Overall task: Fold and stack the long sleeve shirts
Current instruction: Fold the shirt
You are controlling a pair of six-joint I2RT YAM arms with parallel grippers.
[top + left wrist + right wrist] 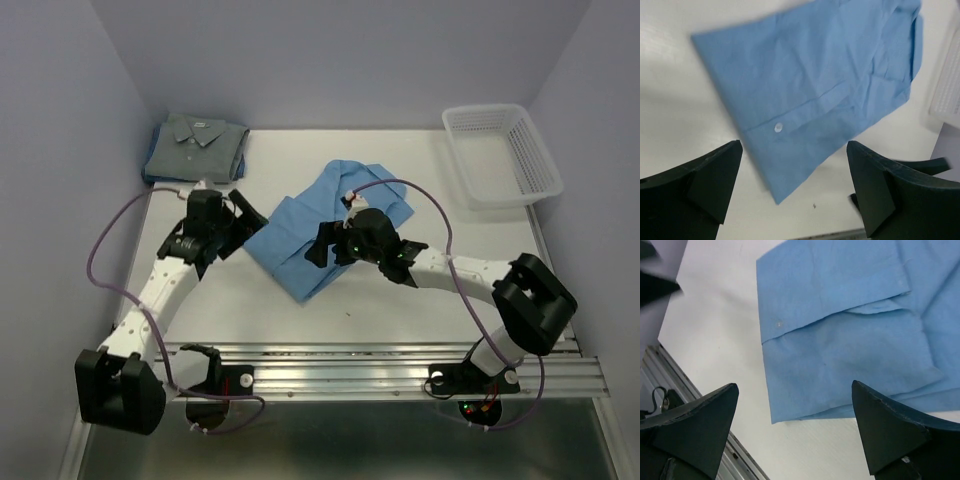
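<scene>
Since the light blue shirt [300, 235] looks limp, pinch its edge facing the grey shirt [195, 145]; your left tool [793, 150] and right tool [795, 387] gape empty.

Matt cloth — light blue shirt [290, 235], grey shirt [195, 145] — white plastic mesh basket [541, 165], smooth table [400, 300].

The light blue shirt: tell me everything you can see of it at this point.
The light blue shirt is thin woven cloth with faint creases, folded into a rough rectangle with layered edges. It lies flat and diagonally on the white table, near the middle. A small white button sits on a stitched strip near one edge. The right pincer hangs open above it and the left pincer is open by its left side. Neither grips it.
</scene>
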